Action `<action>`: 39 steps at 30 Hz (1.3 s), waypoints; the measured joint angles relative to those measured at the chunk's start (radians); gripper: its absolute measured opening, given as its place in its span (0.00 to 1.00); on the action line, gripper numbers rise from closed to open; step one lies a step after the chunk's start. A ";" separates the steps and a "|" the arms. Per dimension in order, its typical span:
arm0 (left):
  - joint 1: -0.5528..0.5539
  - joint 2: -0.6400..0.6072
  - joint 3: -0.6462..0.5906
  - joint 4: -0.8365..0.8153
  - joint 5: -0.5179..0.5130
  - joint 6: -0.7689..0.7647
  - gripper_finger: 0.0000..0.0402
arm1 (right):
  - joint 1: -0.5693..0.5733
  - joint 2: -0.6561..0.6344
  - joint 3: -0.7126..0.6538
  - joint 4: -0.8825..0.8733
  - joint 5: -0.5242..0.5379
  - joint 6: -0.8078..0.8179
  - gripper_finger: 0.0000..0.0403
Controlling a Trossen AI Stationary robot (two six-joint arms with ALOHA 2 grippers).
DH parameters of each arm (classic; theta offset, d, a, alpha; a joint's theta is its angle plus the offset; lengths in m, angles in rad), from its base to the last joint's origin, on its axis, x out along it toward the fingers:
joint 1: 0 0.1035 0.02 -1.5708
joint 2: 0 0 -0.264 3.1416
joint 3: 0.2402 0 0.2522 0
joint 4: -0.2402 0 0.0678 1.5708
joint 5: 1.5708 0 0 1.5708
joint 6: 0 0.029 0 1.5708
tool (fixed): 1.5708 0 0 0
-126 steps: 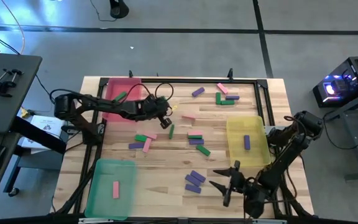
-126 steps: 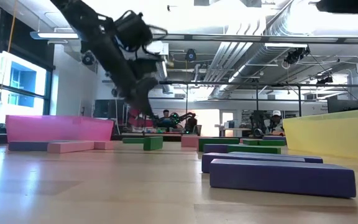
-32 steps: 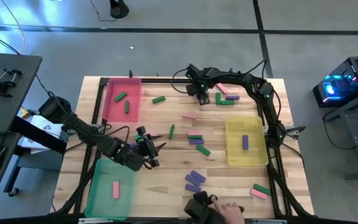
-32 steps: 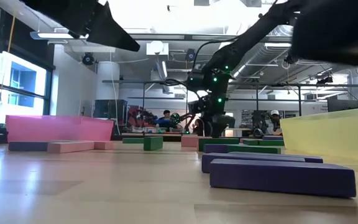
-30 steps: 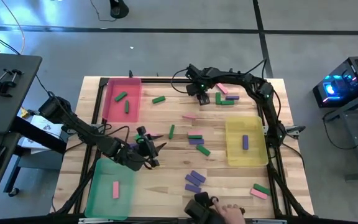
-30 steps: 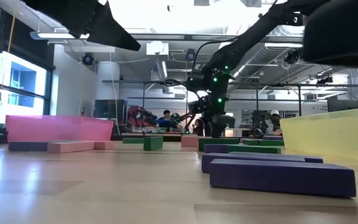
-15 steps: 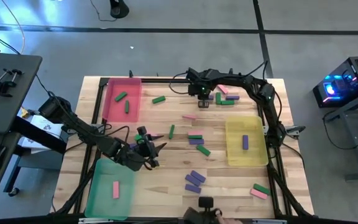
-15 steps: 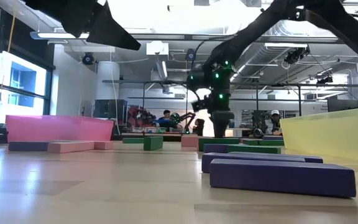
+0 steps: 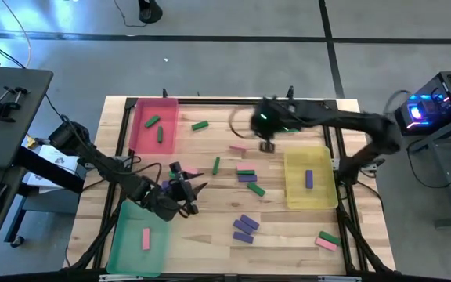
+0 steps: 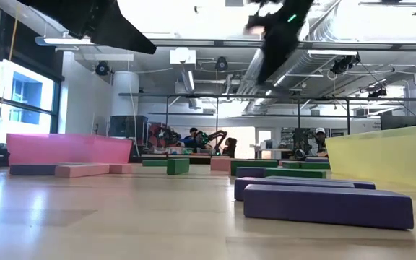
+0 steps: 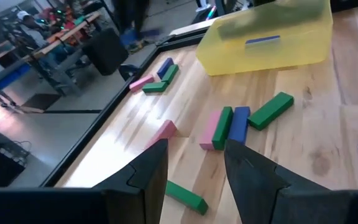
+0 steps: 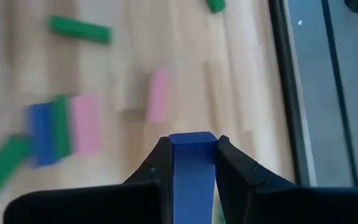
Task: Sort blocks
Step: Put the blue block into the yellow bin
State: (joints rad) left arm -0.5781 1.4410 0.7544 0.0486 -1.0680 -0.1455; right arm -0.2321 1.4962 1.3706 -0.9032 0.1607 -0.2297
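- Between the right gripper's (image 12: 191, 163) dark fingers sits a small flat purple rectangular block (image 12: 192, 171), smooth and solid-coloured, pinched endwise.
- Left gripper (image 11: 194, 171): fingers spread, holding nothing.

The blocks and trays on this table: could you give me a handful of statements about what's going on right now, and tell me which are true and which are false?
1. The right gripper is clamped on a purple block. True.
2. The yellow tray holds a pink block. False: it holds one purple block.
3. The pink tray holds two green blocks. True.
4. The left gripper carries a green block. False: its fingers are open with nothing between them.
5. The green tray holds nothing. False: one pink block lies in it.
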 joint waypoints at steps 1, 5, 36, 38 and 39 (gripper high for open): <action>-0.003 0.000 0.000 0.000 -0.013 0.000 0.36 | 0.033 -0.054 -0.030 -0.014 0.012 0.053 0.13; -0.008 0.000 0.000 0.000 -0.039 0.009 0.36 | 0.165 -0.247 -0.169 -0.105 0.030 0.360 0.13; 0.017 0.000 0.001 0.148 -0.062 0.200 0.36 | 0.512 -0.503 -0.883 0.118 0.023 1.346 0.32; 0.017 0.000 0.001 0.149 -0.054 0.198 0.36 | 0.512 -0.506 -0.877 0.104 0.025 1.327 0.36; 0.017 0.000 0.001 0.150 -0.051 0.194 0.36 | 0.512 -0.508 -0.865 0.082 0.026 1.323 0.38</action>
State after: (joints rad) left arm -0.5610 1.4414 0.7551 0.1991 -1.1194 0.0488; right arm 0.2794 0.9879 0.5061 -0.8210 0.1867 1.0938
